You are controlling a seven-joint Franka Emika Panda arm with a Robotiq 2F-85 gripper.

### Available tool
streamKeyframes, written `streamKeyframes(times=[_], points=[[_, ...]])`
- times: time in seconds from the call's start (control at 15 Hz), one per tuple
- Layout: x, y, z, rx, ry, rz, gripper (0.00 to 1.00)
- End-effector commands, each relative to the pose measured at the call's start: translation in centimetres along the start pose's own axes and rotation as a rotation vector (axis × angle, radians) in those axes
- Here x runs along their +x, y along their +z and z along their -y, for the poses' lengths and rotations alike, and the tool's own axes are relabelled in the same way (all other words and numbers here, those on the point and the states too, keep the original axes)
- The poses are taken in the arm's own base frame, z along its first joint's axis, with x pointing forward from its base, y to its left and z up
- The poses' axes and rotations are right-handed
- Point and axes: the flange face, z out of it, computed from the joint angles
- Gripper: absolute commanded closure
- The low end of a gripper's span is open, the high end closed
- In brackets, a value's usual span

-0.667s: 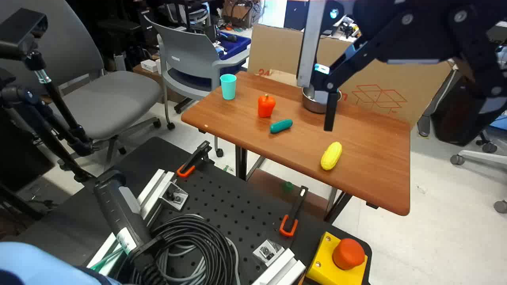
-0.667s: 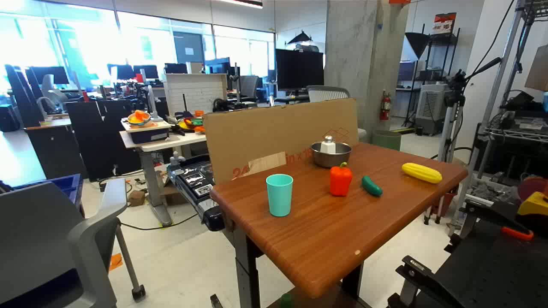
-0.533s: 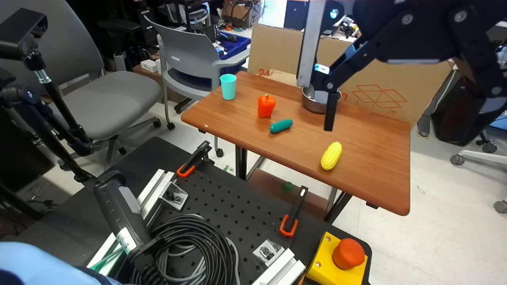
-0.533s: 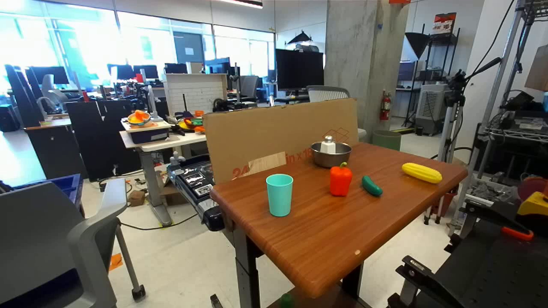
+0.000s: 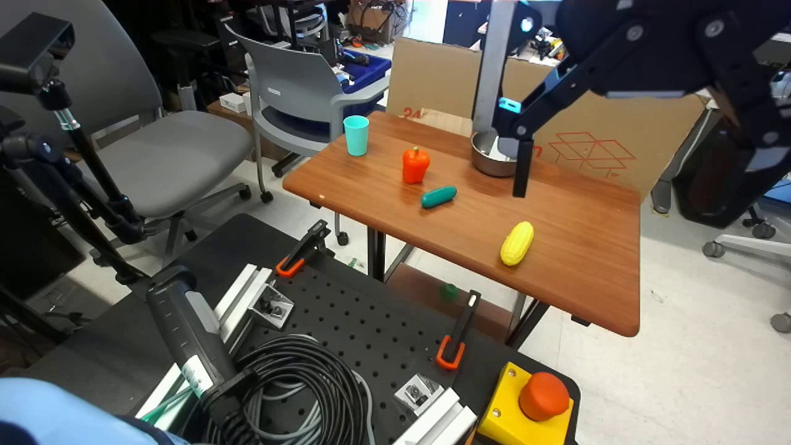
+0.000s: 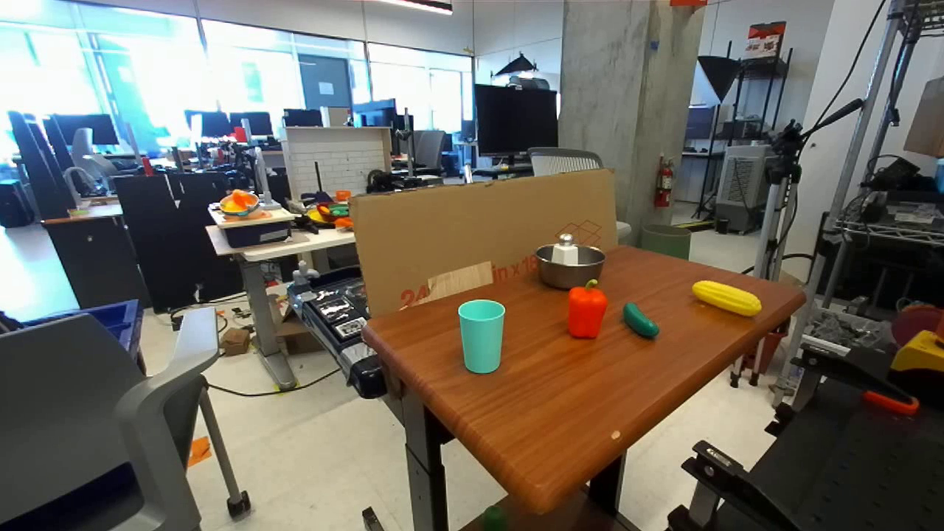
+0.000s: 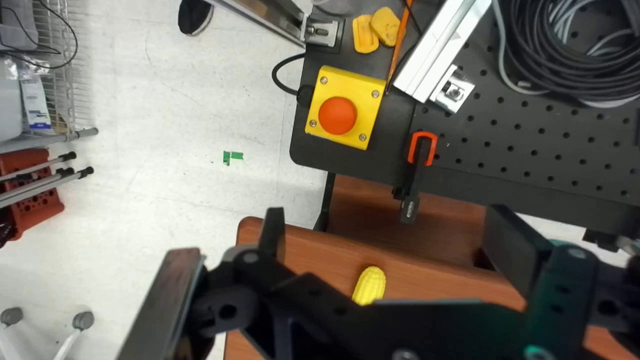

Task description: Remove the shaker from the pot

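Note:
The shaker (image 6: 566, 254) is white with a silver top and stands upright inside the shiny metal pot (image 6: 569, 277) at the table's back edge. In an exterior view, the pot (image 5: 488, 164) is partly hidden by the gripper, and only a pale bit of the shaker (image 5: 495, 150) shows. My gripper (image 5: 646, 173) is high and near that camera, with fingers wide apart and nothing between them. In the wrist view, the open gripper (image 7: 392, 235) is above the table's front edge. The shaker and pot are out of the wrist view.
The wooden table (image 6: 531, 398) also holds a teal cup (image 6: 481, 335), an orange pepper (image 6: 587, 313), a green pickle-like thing (image 6: 640, 321) and yellow corn (image 6: 727, 298). A cardboard sheet (image 6: 457, 228) stands behind the pot. A black perforated base (image 5: 371, 327) lies in front.
My gripper looks slightly smaller and has shifted a little, moving away from the camera in an exterior view, and a bit more of the pot's inside shows. The table objects have not moved.

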Motion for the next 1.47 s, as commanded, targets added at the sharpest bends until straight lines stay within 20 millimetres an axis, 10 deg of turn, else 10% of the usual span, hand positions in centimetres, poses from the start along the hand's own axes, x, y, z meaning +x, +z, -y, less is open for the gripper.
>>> streamKeyframes(times=[0.0,0.87,1.4], points=[[4.3,2.3,-1.0,-0.008,0.047,-0.051,0.00],[26.0,7.1,0.8,0.037,0.169,-0.328,0.00],[34.8,9.6,3.3,0.075,0.182,-0.328,0.00]])
